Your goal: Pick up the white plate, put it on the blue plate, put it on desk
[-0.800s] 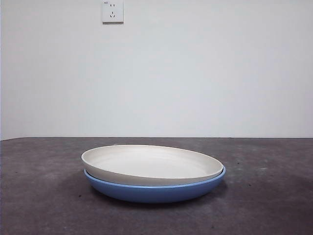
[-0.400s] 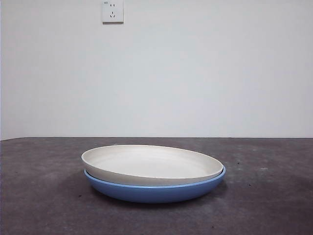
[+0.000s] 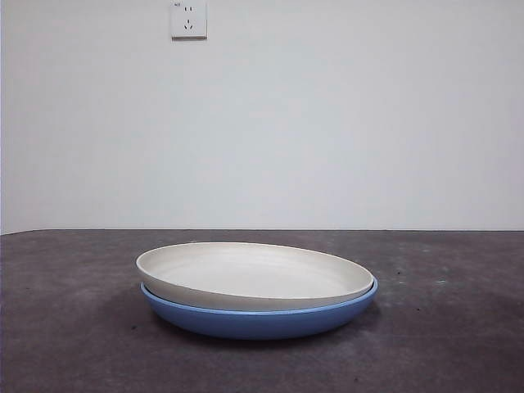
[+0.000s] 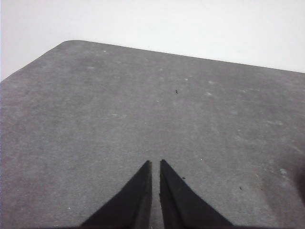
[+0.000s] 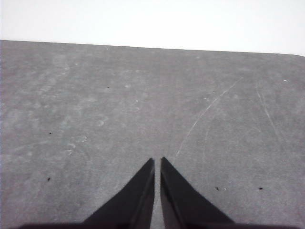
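The white plate point(image 3: 254, 277) rests inside the blue plate point(image 3: 262, 319), slightly tilted, higher on the left. Both sit on the dark grey desk point(image 3: 65, 327) in the middle of the front view. No gripper shows in the front view. My left gripper point(image 4: 155, 164) is shut and empty over bare desk point(image 4: 119, 109). My right gripper point(image 5: 157, 161) is shut and empty over bare desk point(image 5: 119, 105). Neither wrist view shows a plate.
A white wall with a power socket point(image 3: 188, 19) stands behind the desk. The desk's far edge and a rounded corner point(image 4: 66, 43) show in the left wrist view. Faint scratches point(image 5: 205, 114) mark the desk in the right wrist view.
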